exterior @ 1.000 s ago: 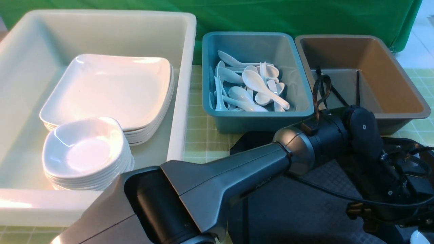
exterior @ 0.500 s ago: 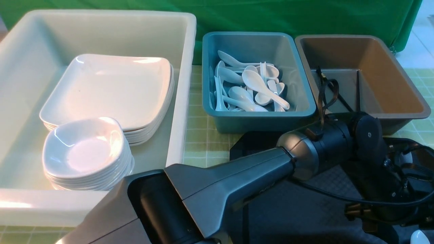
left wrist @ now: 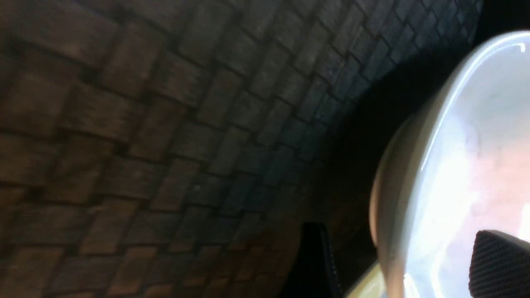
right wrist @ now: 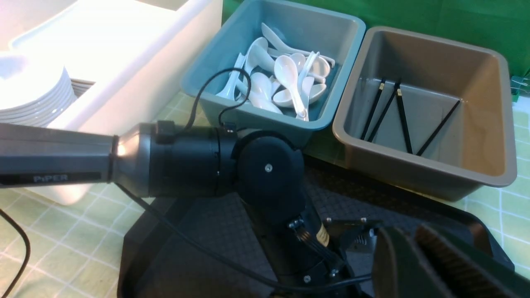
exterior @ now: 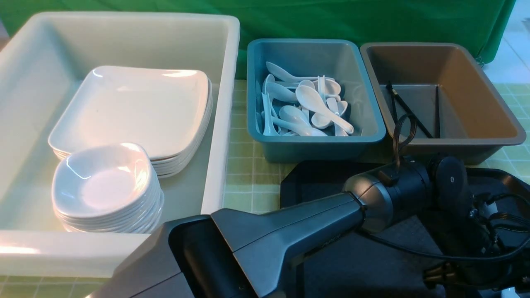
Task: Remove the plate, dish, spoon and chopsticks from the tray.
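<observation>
The black diamond-textured tray (exterior: 319,182) lies in front of the two small bins. My left arm (exterior: 290,231) reaches across it, and its wrist (exterior: 397,186) hangs low over the tray's right half. In the left wrist view my left gripper (left wrist: 408,256) is open astride the rim of a glossy white dish (left wrist: 468,145) on the tray (left wrist: 165,124). One ribbed pad (left wrist: 497,265) is inside the dish, the other finger outside. My right gripper (right wrist: 414,252) hovers over the tray's near right part, jaws almost together with nothing between them. The plate, spoon and chopsticks on the tray are hidden or out of view.
A big white tub (exterior: 223,103) on the left holds stacked plates (exterior: 132,107) and small dishes (exterior: 103,186). The blue bin (exterior: 256,95) holds several white spoons (exterior: 308,107). The brown bin (exterior: 488,99) holds several black chopsticks (right wrist: 397,116). Green checked cloth lies between the tub and the tray.
My left wrist has sunk lower toward the tray and shifted slightly right. Its cable loop has dropped clear of the brown bin's chopsticks.
</observation>
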You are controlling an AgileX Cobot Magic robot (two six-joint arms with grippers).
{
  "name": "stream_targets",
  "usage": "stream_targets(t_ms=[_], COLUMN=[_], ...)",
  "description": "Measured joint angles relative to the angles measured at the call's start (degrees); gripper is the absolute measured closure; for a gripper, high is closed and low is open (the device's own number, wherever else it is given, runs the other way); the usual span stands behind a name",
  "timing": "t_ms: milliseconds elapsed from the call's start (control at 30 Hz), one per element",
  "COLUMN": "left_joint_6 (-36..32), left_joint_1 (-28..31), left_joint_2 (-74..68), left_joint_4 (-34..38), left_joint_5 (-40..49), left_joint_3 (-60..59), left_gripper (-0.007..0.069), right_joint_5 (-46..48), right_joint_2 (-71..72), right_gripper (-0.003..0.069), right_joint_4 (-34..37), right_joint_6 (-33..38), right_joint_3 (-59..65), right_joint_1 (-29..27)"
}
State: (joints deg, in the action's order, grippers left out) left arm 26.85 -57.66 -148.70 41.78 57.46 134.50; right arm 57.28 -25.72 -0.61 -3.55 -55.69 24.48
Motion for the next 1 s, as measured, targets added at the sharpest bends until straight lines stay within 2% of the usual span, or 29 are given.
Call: stream_targets(t_ms=[467, 600, 700, 800, 833, 867, 900, 1000], left_joint_6=[0.19, 0.19, -0.02, -0.19, -0.24, -0.95, -2.65, -4.80], left_joint_1=[0.00, 0.00, 0.00, 0.00, 0.00, 0.00, 0.00, 0.06], left_joint_2=[-1.50, -2.05, -2.11, -2.15, -2.15, -2.15, -2.15, -1.97], left_joint_4=[3.68, 4.70, 4.57, 4.21, 4.20, 4.15, 4.49, 5.69], left_joint_5=[-2.10, -2.10, -2.75, -3.26, -3.28, -3.29, -3.35, -3.35], left_joint_3=[0.07, 0.07, 0.07, 0.07, 0.07, 0.07, 0.07, 0.07], left_gripper=[0.0195, 0.0280, 0.0378, 0.0512, 0.0521, 0.0585, 0.0615, 0.0622], right_joint_5=[-0.06, -0.10, -0.10, -0.10, -0.10, -0.10, -0.10, -0.10], right_joint_2=[0.00, 0.00, 0.00, 0.00, 0.00, 0.00, 0.00, 0.00], right_gripper=[0.0587, 0.0580, 0.0575, 0.0572, 0.0571, 0.0569, 0.0566, 0.0563], right_joint_4=[0.00, 0.00, 0.00, 0.00, 0.00, 0.00, 0.00, 0.00], right_joint_6=[0.00, 0.00, 0.00, 0.00, 0.00, 0.00, 0.00, 0.00], right_joint_3=[0.00, 0.00, 0.00, 0.00, 0.00, 0.00, 0.00, 0.00], right_joint_1=[0.00, 0.00, 0.00, 0.00, 0.00, 0.00, 0.00, 0.00])
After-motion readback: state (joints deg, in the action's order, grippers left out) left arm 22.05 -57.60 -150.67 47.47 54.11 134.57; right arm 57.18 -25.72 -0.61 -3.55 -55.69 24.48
